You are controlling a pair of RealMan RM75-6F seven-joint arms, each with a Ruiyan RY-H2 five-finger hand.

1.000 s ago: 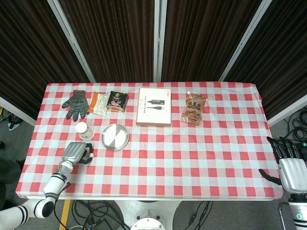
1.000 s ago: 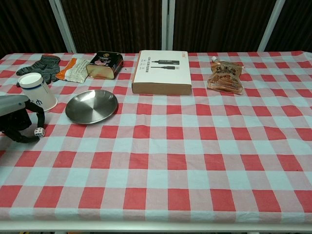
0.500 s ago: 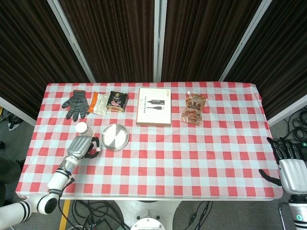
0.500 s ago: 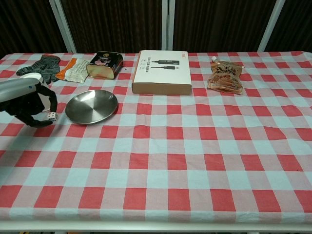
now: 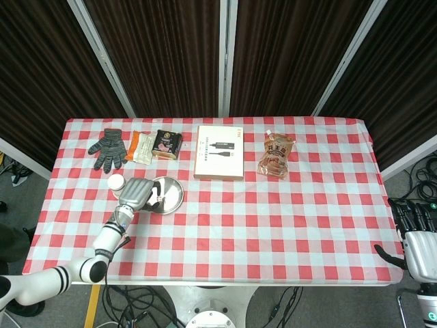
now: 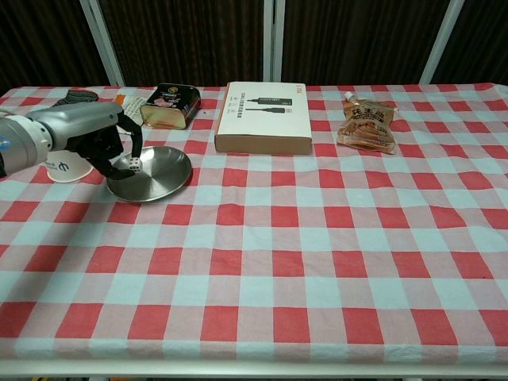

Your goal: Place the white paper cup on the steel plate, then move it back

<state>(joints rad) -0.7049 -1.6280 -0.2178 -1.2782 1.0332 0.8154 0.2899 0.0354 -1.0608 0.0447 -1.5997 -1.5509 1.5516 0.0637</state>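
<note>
The white paper cup (image 5: 116, 182) stands upside down on the checked cloth, just left of the steel plate (image 5: 172, 197). In the chest view the cup (image 6: 62, 167) is mostly hidden behind my left hand (image 6: 99, 135). My left hand (image 5: 138, 194) hovers at the plate's (image 6: 163, 181) left rim with its fingers curled, pinching a small white die (image 6: 136, 165) over the plate. It does not touch the cup. My right hand (image 5: 416, 240) hangs off the table's right edge, fingers spread, holding nothing.
Along the back stand a striped glove (image 5: 109, 148), an orange snack packet (image 5: 141, 146), a dark tin (image 5: 166, 144), a flat white box (image 5: 219, 152) and a drink pouch (image 5: 276, 154).
My left hand has travelled from the table's front left corner up and to the right, past the cup, to the plate's rim, carrying the die. The right hand has shifted slightly.
</note>
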